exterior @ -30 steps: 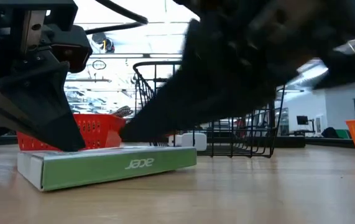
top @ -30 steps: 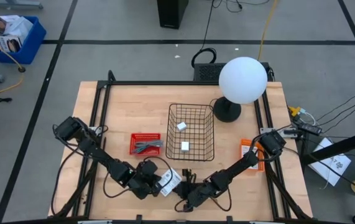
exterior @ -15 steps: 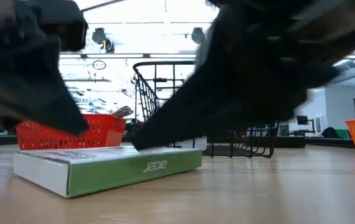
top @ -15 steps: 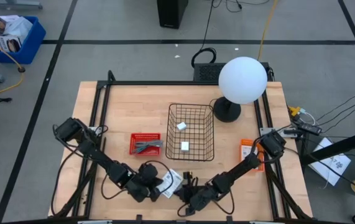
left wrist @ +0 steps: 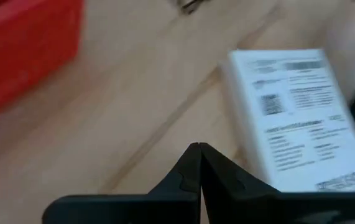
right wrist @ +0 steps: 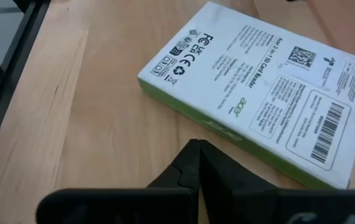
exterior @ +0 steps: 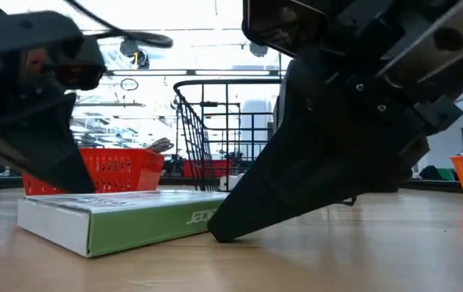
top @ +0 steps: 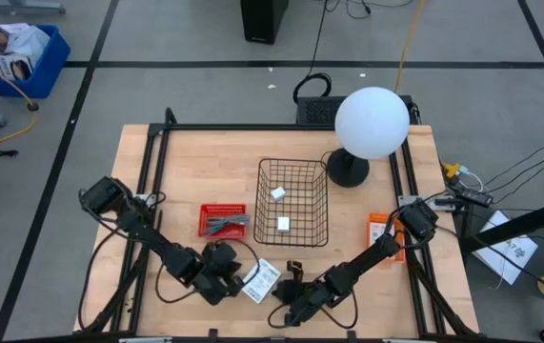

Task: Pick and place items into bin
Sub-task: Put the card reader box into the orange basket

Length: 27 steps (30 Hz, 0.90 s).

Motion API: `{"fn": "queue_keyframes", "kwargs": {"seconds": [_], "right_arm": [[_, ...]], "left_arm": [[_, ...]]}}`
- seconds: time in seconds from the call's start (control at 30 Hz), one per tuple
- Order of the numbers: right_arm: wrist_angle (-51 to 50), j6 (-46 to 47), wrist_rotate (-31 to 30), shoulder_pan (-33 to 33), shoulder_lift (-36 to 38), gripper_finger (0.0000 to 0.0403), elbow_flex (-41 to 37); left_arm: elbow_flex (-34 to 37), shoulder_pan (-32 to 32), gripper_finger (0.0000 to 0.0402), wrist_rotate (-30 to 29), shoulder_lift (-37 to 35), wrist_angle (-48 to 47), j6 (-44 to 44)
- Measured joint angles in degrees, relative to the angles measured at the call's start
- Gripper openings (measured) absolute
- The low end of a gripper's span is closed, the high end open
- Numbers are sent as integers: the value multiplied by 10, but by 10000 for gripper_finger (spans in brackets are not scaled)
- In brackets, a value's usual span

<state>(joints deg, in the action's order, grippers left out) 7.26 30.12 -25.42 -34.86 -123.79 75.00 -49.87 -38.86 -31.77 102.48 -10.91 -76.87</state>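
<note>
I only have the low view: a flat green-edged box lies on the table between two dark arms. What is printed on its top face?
Observer: The box top is white, with a barcode, a QR code and small print.
Operator: Are the pincers open?
Observer: No. The right pincer is shut, its tip just short of the box's green edge.
Operator: And the left one?
Observer: The left pincer is shut too, beside the box, holding nothing.
Operator: Is anything in the basket?
Observer: Yes, two small white items lie inside the wire basket.
</note>
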Motion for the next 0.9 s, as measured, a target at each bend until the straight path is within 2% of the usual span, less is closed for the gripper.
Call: {"fn": "queue_keyframes", "kwargs": {"seconds": [0.1,0.3,0.53,0.77,0.9], "right_arm": [[-1,9,1,5,0,0,0],[0,18,1,15,0,0,0],[16,-10,-7,12,0,0,0],[10,-8,-1,10,0,0,0],[10,-8,-1,10,0,0,0]], "left_arm": [[0,8,6,24,0,-11,-26],[-2,28,5,98,31,75,-4],[-2,28,4,100,54,132,13],[3,25,3,84,55,212,75],[3,24,10,84,54,215,63]]}}
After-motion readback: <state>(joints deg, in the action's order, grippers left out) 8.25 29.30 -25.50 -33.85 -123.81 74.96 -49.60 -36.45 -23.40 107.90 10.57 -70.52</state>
